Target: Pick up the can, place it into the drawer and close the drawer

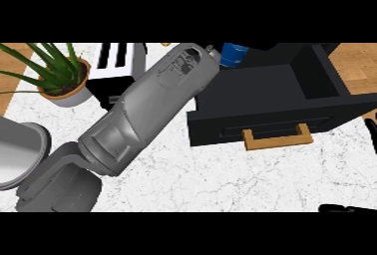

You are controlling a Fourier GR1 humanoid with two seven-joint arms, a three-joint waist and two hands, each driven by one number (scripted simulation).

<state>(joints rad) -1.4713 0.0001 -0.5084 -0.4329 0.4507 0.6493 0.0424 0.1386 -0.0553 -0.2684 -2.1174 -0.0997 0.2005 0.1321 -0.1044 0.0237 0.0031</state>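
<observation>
Reaching across the counter [221, 179] with the left forearm [147, 104] to place the can [236, 54] in the open drawer.

The forearm goes slanted from the near left to the far middle, probably because the can is at the left hand, over the far left part of the open drawer [280, 94]. The left hand is hidden behind its own wrist, so I cannot tell if it is apart or clamped on the can. The can is blue and only its lower part shows next to the wrist. It is not yet inside the drawer. The drawer stands pulled out, with its wooden handle [278, 137] facing near, ready to receive the can. The right hand [346, 208] rests at the near right edge, its fingers seem straight and hold nothing.
</observation>
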